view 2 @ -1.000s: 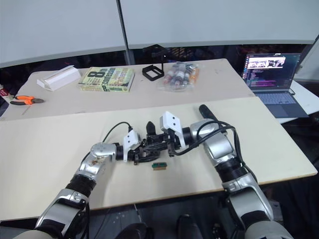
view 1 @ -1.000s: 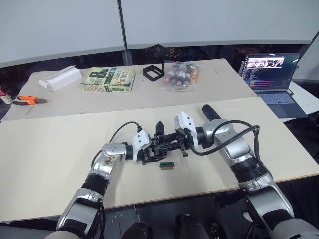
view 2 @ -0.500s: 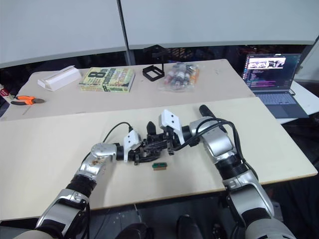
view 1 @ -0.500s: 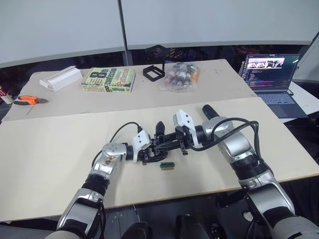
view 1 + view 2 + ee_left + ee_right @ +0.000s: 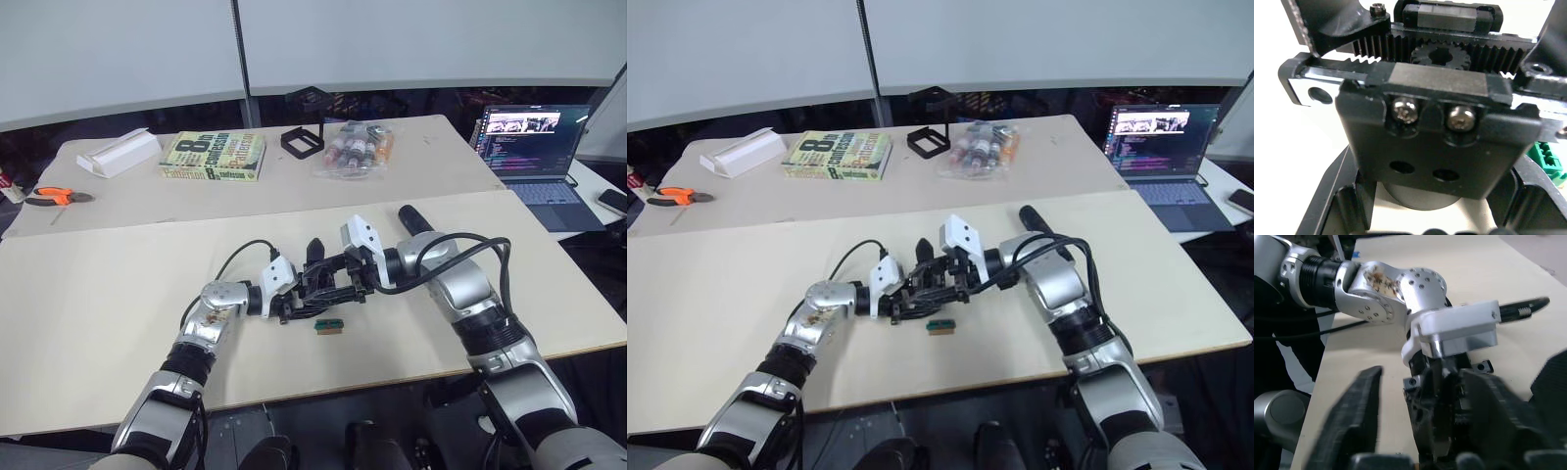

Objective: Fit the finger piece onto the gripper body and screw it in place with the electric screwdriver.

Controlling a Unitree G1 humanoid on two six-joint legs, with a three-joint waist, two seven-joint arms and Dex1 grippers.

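1. Mid-table, the left gripper (image 5: 287,305) is clamped on the gripper body (image 5: 1435,142), rack teeth and two screw heads filling its wrist view.
2. The right gripper (image 5: 345,284) sits at the body's 3 o'clock, fingers (image 5: 1354,421) spread wide around it and holding nothing I can make out.
3. The electric screwdriver (image 5: 412,218) lies untouched at 2 o'clock, behind the right arm.
4. The finger piece I can't pick out for certain, so fitting looks in progress and screwing is all to come.
5. Against a second ago, the right gripper has opened its fingers wider; the green block (image 5: 328,326) stays put.
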